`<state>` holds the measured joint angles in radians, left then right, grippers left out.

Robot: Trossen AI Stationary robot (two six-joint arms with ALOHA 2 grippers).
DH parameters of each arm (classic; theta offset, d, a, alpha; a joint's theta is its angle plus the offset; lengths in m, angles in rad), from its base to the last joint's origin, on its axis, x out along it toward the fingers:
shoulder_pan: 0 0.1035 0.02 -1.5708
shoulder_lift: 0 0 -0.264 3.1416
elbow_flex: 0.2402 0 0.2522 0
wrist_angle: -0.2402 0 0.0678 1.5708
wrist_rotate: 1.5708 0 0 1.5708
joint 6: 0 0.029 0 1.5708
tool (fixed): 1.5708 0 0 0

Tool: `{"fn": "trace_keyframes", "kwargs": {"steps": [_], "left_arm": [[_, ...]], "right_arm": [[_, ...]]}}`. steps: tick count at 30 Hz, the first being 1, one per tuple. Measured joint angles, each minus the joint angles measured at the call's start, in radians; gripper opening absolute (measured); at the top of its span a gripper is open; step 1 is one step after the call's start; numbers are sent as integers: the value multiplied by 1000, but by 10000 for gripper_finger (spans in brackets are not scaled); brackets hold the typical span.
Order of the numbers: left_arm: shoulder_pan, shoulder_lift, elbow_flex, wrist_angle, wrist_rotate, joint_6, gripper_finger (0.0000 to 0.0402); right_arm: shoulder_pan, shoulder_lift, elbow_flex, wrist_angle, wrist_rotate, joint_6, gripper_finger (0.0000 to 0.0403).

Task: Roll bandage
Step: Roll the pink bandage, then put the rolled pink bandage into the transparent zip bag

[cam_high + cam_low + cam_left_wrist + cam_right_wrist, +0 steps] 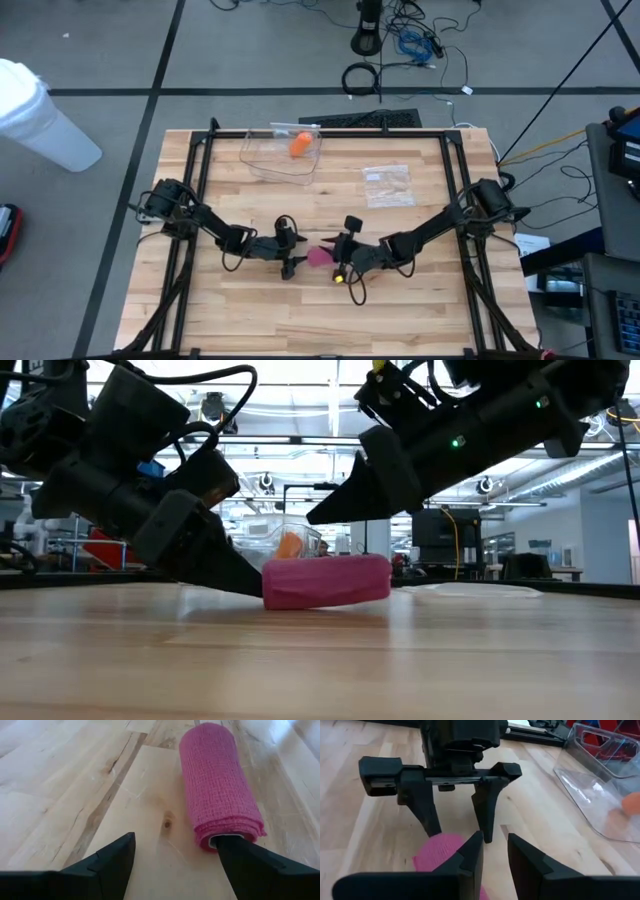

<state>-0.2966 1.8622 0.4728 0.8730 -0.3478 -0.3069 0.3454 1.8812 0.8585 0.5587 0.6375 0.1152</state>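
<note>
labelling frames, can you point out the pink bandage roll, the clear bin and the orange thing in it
pink bandage roll point(220, 785): left wrist view, on its woven side.
clear bin point(262, 160): high view, on its near-left wall.
orange thing point(299, 144): high view, on its middle, inside the bin.

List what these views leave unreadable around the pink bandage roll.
- High view: bandage roll shows only as a small patch between the claws.
- Low view: the roll's left end sits behind the left claw.
- Right wrist view: the right claw covers most of the roll.
</note>
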Motion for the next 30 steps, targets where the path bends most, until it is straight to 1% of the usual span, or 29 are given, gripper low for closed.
{"fn": "trace_keyframes", "kwargs": {"steps": [7, 9, 12, 14, 17, 20, 22, 25, 28, 30], "left_arm": [[0, -8, -1, -1, 6, 0, 283], [-5, -38, -3, -5, 27, -2, 283], [-24, -117, -2, -17, 46, 8, 283], [-38, -184, -2, -68, 25, 43, 283], [-46, -254, -2, -184, -52, 60, 283], [-46, -274, -2, -211, -62, 60, 283], [-48, -274, -2, -211, -61, 60, 283], [-58, -293, -2, -223, -67, 61, 283], [-68, -353, -2, -287, -91, 70, 283], [-79, -406, -2, -356, -117, 77, 283]], "right_arm": [[0, 1, 0, 60, -10, -2, 73], [0, 2, 0, 50, -11, -1, 73], [0, 3, 0, 36, -11, 12, 73], [2, 3, 0, 53, -11, 12, 73], [9, 3, 0, 87, -15, 0, 73], [10, 4, 0, 120, -24, 1, 73], [3, 4, 0, 118, -52, 36, 73], [-15, 4, 0, 62, -52, 76, 73], [-28, -1, 0, -40, 23, 83, 73], [-42, -8, 0, -97, 41, 89, 73]]}}
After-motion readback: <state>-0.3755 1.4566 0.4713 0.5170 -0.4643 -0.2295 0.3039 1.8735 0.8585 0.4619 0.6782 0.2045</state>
